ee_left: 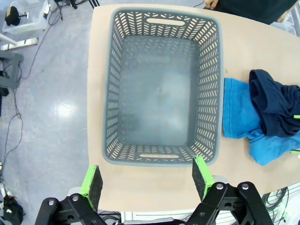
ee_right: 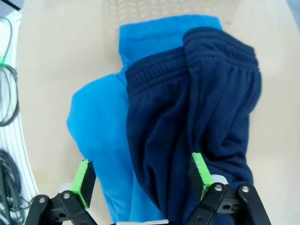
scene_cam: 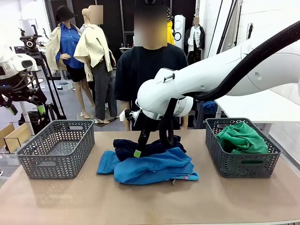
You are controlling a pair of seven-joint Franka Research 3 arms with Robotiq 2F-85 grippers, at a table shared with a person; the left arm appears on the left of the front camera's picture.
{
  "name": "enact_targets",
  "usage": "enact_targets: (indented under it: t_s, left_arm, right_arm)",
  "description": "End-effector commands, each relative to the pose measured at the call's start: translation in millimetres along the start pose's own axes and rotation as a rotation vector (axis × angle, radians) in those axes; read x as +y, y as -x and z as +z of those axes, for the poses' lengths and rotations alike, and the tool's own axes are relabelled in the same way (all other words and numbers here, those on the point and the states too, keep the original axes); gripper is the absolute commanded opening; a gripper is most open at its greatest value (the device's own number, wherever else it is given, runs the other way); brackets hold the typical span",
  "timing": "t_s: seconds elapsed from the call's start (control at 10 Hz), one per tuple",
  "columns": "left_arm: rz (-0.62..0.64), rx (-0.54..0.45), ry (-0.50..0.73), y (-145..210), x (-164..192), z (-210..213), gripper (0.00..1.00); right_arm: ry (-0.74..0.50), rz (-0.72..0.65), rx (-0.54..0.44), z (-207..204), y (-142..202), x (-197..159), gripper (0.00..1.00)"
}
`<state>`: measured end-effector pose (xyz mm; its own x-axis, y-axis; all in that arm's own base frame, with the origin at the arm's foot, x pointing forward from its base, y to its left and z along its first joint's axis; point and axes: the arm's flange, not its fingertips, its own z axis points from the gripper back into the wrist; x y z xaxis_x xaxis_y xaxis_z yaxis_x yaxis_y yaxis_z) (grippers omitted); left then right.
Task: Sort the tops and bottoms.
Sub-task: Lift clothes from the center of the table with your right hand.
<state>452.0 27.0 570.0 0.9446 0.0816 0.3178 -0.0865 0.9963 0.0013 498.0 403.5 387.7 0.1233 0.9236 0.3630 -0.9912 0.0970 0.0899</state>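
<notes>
On your table, your right gripper stands, fingers apart, over a navy garment atop blue clothes; your left gripper, also spread, hangs above a grey basket.

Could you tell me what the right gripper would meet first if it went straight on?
Probably the navy garment, lying atop the blue garments beneath the open right gripper; the gap is unclear.

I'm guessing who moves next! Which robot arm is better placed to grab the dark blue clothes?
Right. The right gripper, open, hangs over the navy garment in the middle of the table. The left gripper, also open, hovers above the grey basket, off to the side.
</notes>
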Motion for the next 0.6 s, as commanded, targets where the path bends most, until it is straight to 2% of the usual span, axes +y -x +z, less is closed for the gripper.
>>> enact_targets:
  t_s: [0.0,0.3,0.5]
  left_arm:
    - [-0.004,0.006,-0.02,0,2,2,1.0]
    - [-0.004,0.006,-0.02,0,2,2,1.0]
    - [-0.004,0.006,-0.02,0,2,2,1.0]
  right_arm:
    - [-0.002,-0.008,0.053,-7,0,-2,1.0]
    - [-0.004,-0.003,0.069,-17,-1,-1,1.0]
    - [0.037,-0.018,0.079,-21,-1,-5,1.0]
